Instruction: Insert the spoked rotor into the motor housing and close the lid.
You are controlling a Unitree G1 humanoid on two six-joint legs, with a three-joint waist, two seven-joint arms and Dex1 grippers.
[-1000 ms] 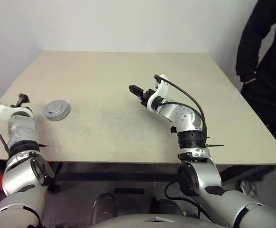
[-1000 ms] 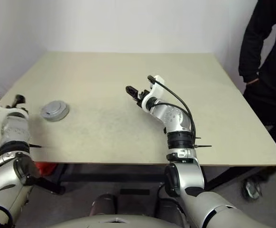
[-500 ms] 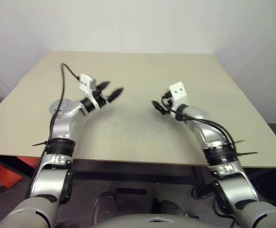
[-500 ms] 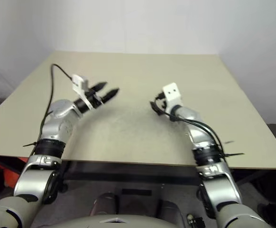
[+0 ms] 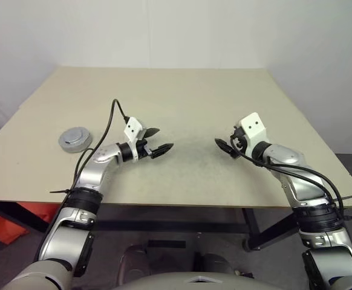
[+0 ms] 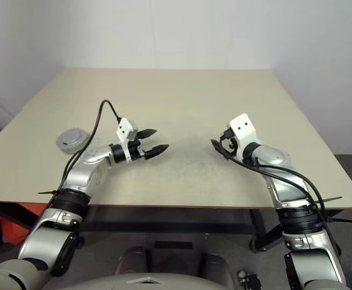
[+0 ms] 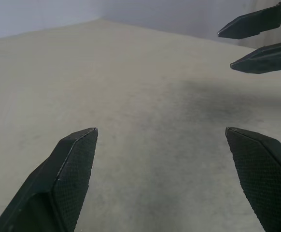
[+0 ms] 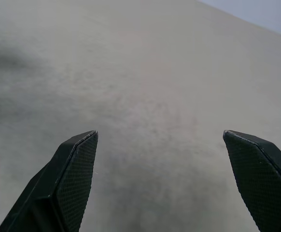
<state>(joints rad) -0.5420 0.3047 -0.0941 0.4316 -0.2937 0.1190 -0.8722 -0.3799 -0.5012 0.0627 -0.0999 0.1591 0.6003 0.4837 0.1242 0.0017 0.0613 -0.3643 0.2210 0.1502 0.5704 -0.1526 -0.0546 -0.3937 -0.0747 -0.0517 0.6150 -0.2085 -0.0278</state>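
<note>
Hovering over the table, left gripper and right gripper point inward at each other, both spread wide, empty; lidded motor housing sits far left.

lab, bare beige table, white walls

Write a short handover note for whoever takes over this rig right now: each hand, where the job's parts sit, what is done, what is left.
Left hand: open, empty, above the table near its middle.
Right hand: open, empty, facing the left one across a gap.
Motor housing: near the table's left edge, with a flat grey top that looks like the lid seated on it.
Done: apparently the lid is on; whether the spoked rotor is inside cannot be seen.
Left: check the lid's seating.
</note>
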